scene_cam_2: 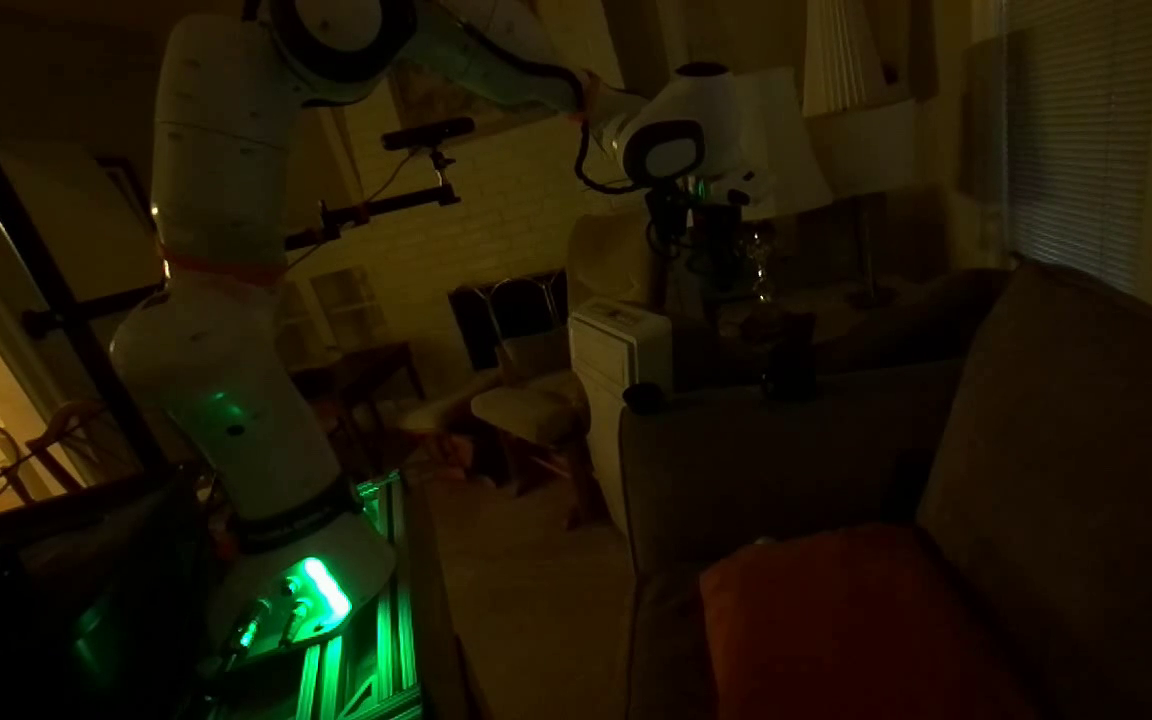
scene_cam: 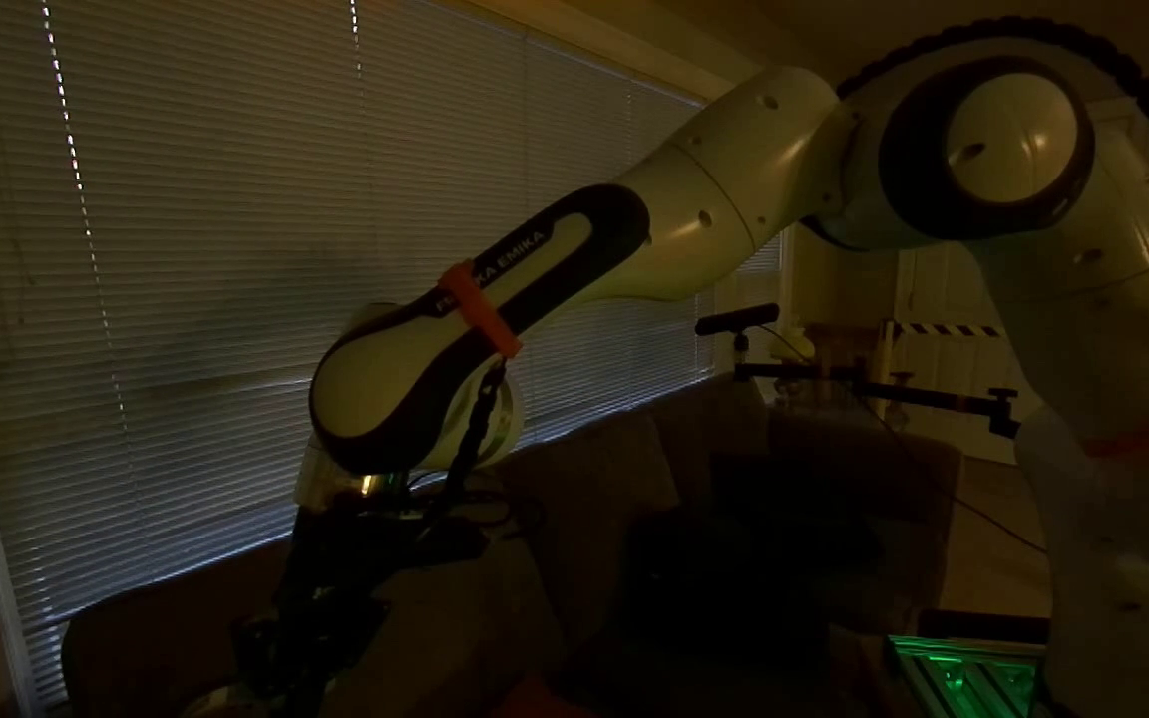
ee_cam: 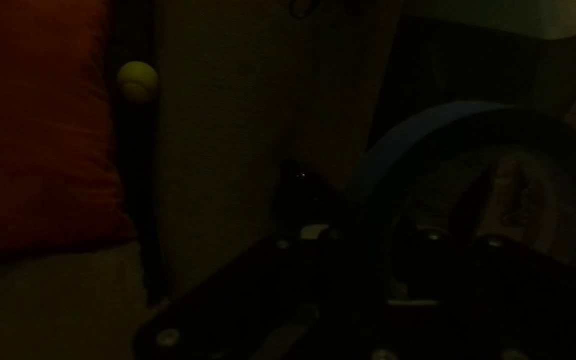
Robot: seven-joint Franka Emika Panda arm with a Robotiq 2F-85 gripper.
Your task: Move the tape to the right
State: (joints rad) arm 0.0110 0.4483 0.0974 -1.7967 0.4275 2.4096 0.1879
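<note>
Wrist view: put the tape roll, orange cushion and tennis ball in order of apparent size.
1. Orange cushion and tape roll, unranked: both look large, but the roll is near the camera and partly hidden, and the cushion is cut by the frame.
2. Tennis ball, clearly smallest.

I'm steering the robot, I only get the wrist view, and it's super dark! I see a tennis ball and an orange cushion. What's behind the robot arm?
Observer: Venetian blinds run behind the arm in an exterior view.
Operator: Ooh! Is anything glowing?
Observer: Yes, a bright green light on the robot's base, in an exterior view.
Operator: And how does my claw hang? I see a roll of blue tape there.
Observer: It hangs below the end of the arm in both exterior views. They're too dark to tell whether it grips that roll.
</note>
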